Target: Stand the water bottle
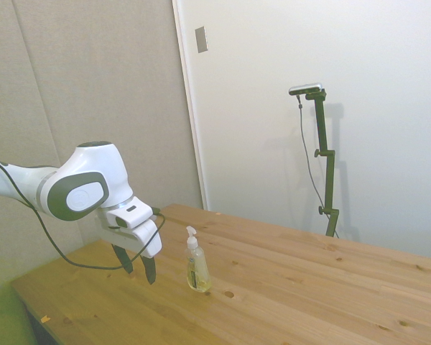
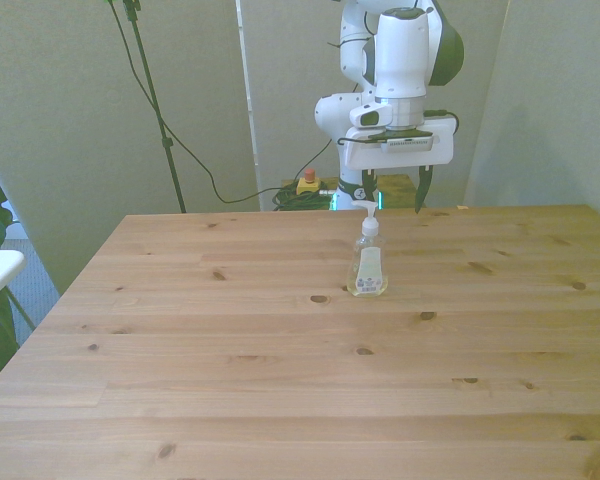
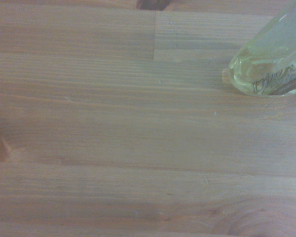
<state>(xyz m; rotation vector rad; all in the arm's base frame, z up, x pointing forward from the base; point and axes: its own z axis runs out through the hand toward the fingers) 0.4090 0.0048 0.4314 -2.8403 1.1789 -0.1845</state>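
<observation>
On the wooden table [image 2: 180, 330] we see the soap bottle [image 2: 367, 262] upright, nearer than our gripper [image 2: 392, 192], whose fingers hang spread wide, holding nothing.

Soft, even room light; wrist view slightly blurred.

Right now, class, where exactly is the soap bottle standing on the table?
The soap bottle stands upright on the wooden table, near its far edge in the front view, just in front of the open gripper and apart from it.
</observation>
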